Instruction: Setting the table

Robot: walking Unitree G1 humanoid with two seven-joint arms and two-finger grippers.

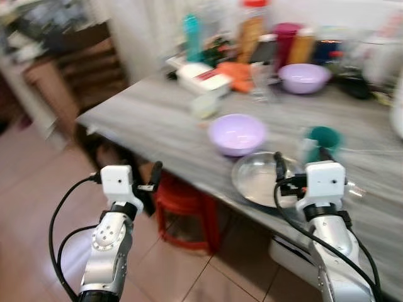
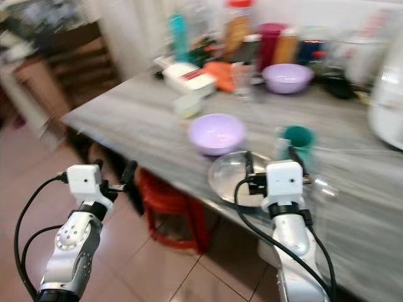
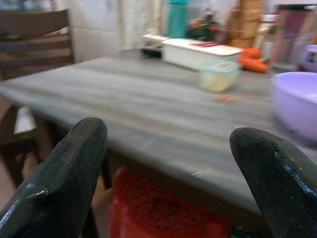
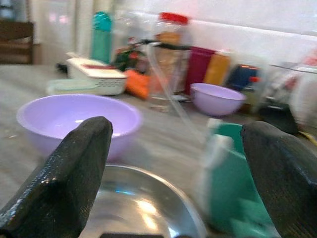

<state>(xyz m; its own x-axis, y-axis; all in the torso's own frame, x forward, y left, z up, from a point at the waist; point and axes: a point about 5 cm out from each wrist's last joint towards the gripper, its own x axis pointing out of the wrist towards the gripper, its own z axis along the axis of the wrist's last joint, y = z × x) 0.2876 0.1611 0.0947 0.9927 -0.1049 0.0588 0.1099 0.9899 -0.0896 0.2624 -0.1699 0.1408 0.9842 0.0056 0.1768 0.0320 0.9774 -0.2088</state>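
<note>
The right gripper (image 1: 301, 165), fingers spread wide and empty, hovers directly over the round shiny steel plate (image 1: 258, 179) at the grey wood-grain bench (image 1: 151, 119) edge, nearer than the left gripper (image 1: 153, 177).

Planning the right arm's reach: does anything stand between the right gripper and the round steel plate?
Nothing visible does. The right gripper, fingers open, sits just over the round steel plate; the green cup stands beside it.

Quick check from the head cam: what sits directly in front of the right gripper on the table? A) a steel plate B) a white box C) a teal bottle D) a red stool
A: the right gripper hangs with open fingers over the near rim of the steel plate, beside the near lilac bowl.
</note>
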